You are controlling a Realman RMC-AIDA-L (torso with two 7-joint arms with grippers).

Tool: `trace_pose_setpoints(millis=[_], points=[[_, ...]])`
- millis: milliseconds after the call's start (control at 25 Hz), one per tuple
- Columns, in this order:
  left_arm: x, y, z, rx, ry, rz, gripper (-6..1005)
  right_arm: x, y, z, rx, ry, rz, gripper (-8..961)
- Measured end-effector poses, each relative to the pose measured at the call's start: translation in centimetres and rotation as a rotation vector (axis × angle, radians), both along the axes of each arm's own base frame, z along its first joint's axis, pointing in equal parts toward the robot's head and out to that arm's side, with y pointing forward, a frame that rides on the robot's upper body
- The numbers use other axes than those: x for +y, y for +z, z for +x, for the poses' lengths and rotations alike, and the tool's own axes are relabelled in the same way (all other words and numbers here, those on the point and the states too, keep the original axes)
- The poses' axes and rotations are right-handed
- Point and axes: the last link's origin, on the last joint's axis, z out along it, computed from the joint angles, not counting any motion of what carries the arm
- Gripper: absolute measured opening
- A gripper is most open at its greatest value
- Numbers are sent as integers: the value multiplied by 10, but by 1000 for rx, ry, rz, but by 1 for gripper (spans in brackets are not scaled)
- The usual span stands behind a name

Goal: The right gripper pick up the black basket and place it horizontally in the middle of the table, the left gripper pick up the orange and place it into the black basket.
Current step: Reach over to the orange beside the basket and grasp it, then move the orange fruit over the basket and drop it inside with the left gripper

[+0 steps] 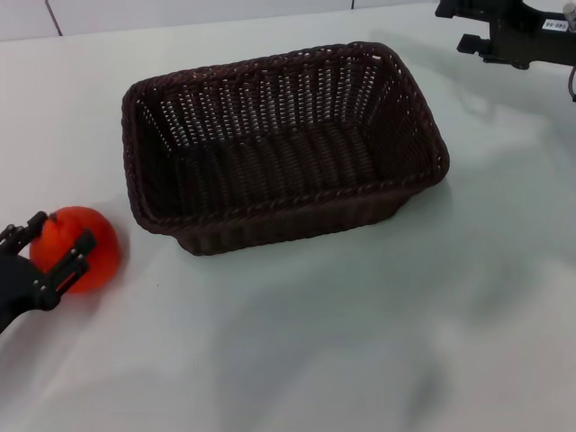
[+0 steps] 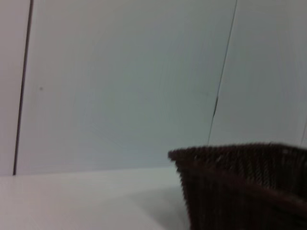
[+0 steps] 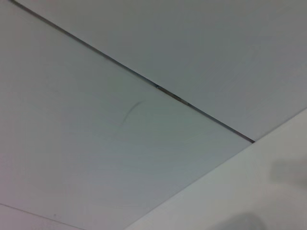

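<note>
We see the black basket (image 1: 283, 148) lying lengthwise in the middle of the table (image 1: 378, 333). At its left, the orange (image 1: 79, 247) sits on the table between the spread fingers (image 1: 67, 265) of the left gripper (image 1: 56, 252), which may already touch it. The right gripper (image 1: 513, 31) hangs at the far right.

- black basket (image 1: 286, 148): woven wicker-look weave, dark brown-black, matt, rough; braided rim, openwork sides
- orange (image 1: 79, 247): smooth skin, slight sheen
- table (image 1: 378, 342): white, smooth, glossy, soft grey shadows
- left gripper (image 1: 49, 256): black, matt, plastic-looking, ribbed fingers
- right gripper (image 1: 504, 31): black, matt, small white label
- wall panels (image 3: 120, 96): pale, smooth, thin dark seams
</note>
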Motion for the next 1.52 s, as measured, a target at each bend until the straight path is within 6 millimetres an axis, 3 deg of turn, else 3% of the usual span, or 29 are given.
trace_pose_setpoints(millis=[240, 520, 680, 880, 1040, 1240, 1320, 1520], points=[[9, 0, -1, 40, 10, 2, 731, -3, -1, 4, 5, -13, 0, 837], [12, 2, 4, 35, -20, 9, 468, -4, -1, 7, 2, -26, 11, 836], [11, 15, 13, -30, -70, 70, 321, -3, -1, 7, -1, -29, 15, 836], [11, 44, 35, -183, -199, 203, 258, -2, -3, 6, -5, -18, 16, 835], [28, 51, 58, -302, -282, 206, 225, -1, -5, 3, -4, -3, 22, 834], [72, 33, 93, -387, -302, 22, 169, -1, -6, 0, -8, 15, 19, 835], [85, 22, 103, -382, -286, -40, 202, -1, -8, 0, -9, 20, 19, 835], [93, 13, 108, -376, -266, -68, 284, -4, -9, 1, 1, 21, 30, 835]])
